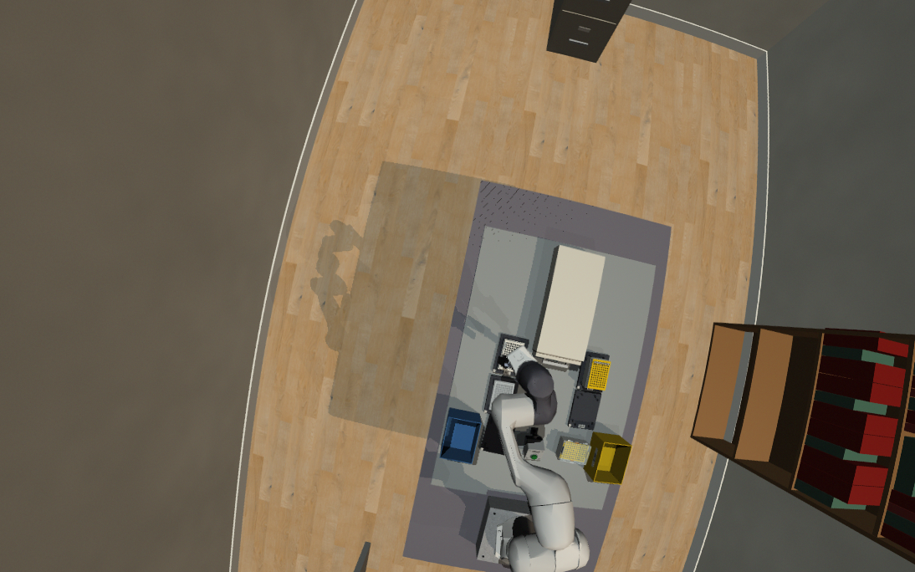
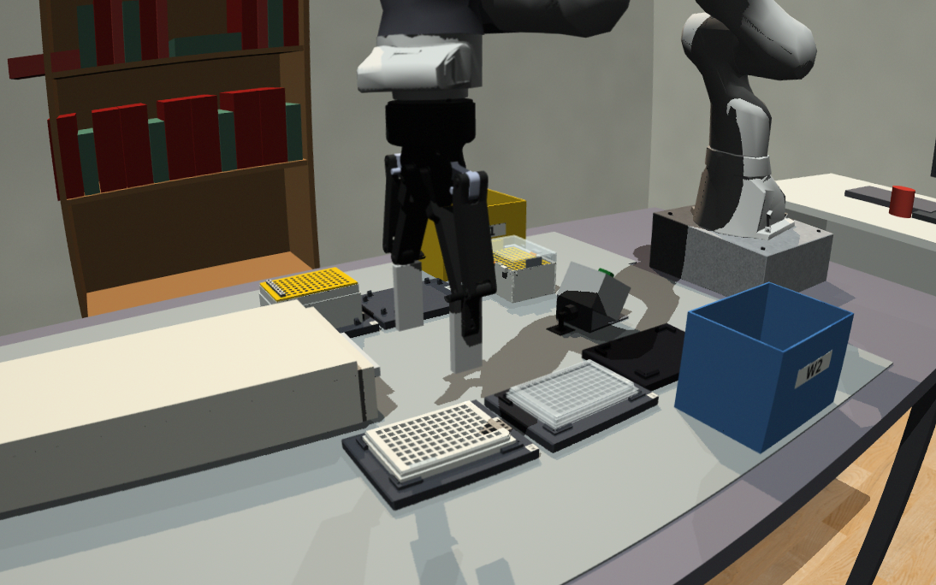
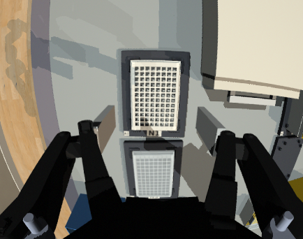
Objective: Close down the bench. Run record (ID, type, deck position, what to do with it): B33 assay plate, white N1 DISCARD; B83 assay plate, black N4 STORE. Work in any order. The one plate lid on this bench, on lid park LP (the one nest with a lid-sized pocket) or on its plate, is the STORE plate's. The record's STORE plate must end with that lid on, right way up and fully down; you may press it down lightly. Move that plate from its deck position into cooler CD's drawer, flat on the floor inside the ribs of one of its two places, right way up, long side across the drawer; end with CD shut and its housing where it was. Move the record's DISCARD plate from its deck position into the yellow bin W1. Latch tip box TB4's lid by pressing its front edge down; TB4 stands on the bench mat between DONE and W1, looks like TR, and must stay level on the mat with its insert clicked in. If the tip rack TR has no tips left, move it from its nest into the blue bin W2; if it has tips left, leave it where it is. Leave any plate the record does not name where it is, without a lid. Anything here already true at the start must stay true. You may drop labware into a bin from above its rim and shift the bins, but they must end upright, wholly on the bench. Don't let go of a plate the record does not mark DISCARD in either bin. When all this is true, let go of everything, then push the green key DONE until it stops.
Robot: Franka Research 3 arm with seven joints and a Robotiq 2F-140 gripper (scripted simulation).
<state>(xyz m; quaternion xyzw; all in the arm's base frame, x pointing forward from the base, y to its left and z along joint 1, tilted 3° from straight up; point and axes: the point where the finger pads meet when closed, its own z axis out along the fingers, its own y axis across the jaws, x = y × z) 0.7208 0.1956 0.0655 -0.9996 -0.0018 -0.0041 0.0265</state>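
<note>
The white assay plate (image 2: 438,436) lies in its dark nest marked N1, near the front of the cooler; it also shows in the wrist view (image 3: 156,96) and the overhead view (image 1: 513,348). A clear gridded plate or lid (image 2: 570,392) sits in the nest beside it, also in the wrist view (image 3: 153,172). My gripper (image 2: 435,331) is open and empty. It hangs above the bench, over the near end of the white plate, with its fingers apart on either side of the plate's short end. An empty dark nest lies across the bench, partly hidden behind my fingers.
The long cream cooler CD (image 2: 151,392) stands shut on the left. The yellow tip rack TR (image 2: 309,287) is behind it. The blue bin W2 (image 2: 762,363) stands right, next to an empty black nest (image 2: 635,352). The yellow bin W1 (image 2: 500,218), tip box TB4 (image 2: 522,265) and DONE key housing (image 2: 591,298) lie behind.
</note>
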